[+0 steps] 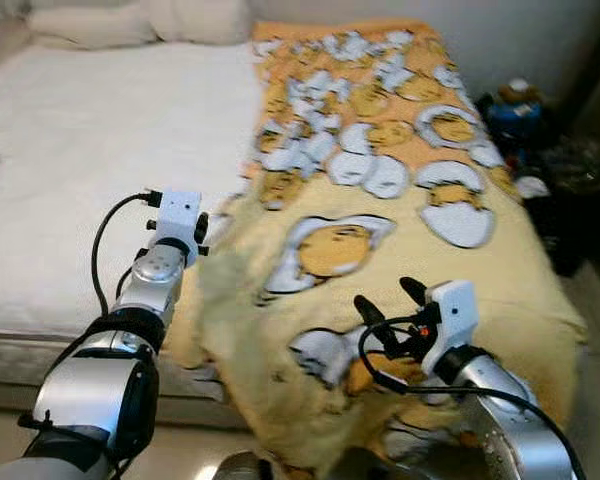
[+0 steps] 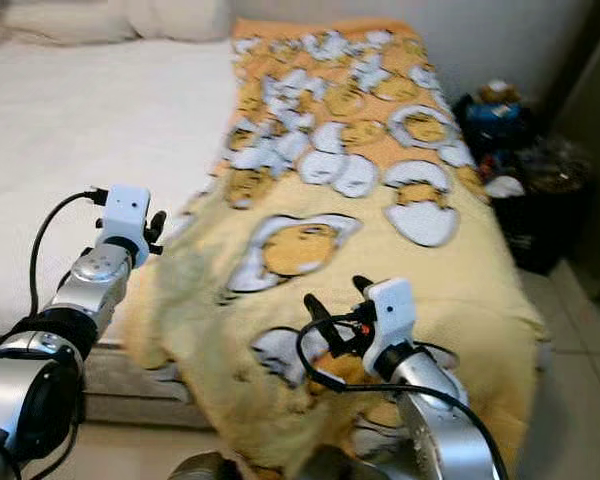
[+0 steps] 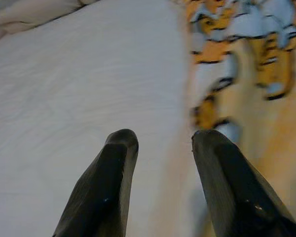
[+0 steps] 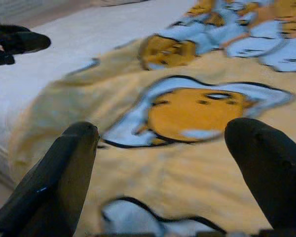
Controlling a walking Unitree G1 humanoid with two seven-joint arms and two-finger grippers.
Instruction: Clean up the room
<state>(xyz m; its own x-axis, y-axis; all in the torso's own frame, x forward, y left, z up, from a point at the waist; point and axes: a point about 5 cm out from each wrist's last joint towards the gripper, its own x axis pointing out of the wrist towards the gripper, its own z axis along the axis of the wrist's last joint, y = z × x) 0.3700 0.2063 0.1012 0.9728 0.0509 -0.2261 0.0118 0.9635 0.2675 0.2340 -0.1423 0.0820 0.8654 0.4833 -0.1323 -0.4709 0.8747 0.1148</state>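
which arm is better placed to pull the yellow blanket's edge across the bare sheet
Left, probably. The left pincer hovers open right at the yellow blanket edge beside the white sheet; the right pincer is open over the blanket's middle.

You're in a home bedroom: a bed with pillows at its head, yellow blanket across it.

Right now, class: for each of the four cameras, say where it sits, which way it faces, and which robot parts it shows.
Left eye, head: down at blanket on bed; both arms.
Right eye, head: same scene, shifted; right gripper open.
Left wrist: along left gripper, open, at sheet and blanket edge.
Right wrist: along open fingers at blanket.
Shared: every view has the blanket.
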